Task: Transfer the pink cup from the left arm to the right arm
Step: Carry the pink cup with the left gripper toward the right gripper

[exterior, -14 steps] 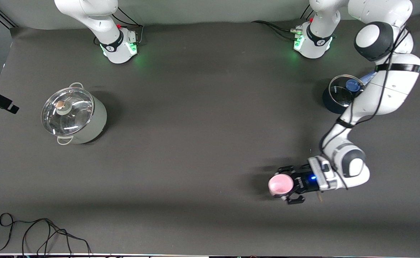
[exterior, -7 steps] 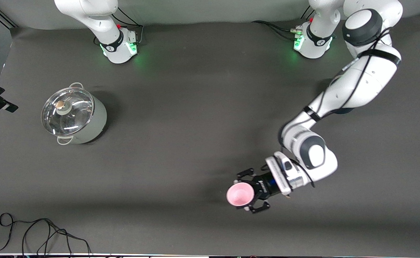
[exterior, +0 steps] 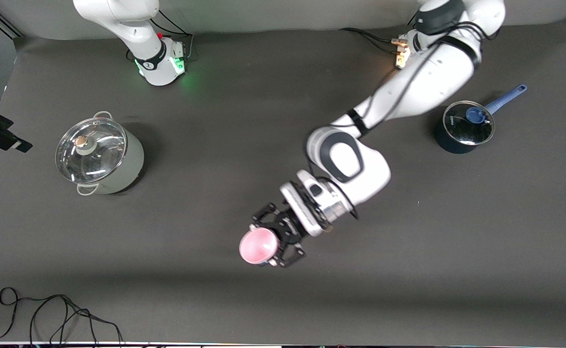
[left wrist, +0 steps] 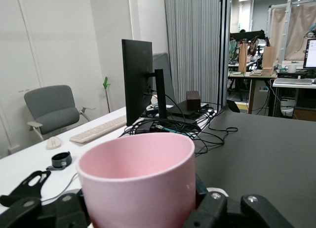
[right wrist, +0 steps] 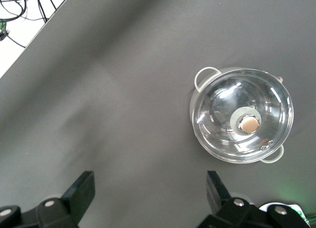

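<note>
We hold the cup (exterior: 259, 246) clamped in the left gripper (exterior: 274, 241), airborne over mid-table, mouth up. The right gripper (right wrist: 148, 198), fingers spread and empty, waits high near the steel pot (right wrist: 242, 120). The cup lies well toward the left arm's end from it.

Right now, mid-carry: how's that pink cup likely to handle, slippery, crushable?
The pink cup, shut in the left gripper, looks like thin smooth plastic: probably light, perhaps slippery. Its tapered wall could let it slide between the fingers. Open-topped and handleless, it may flex if squeezed hard.
</note>
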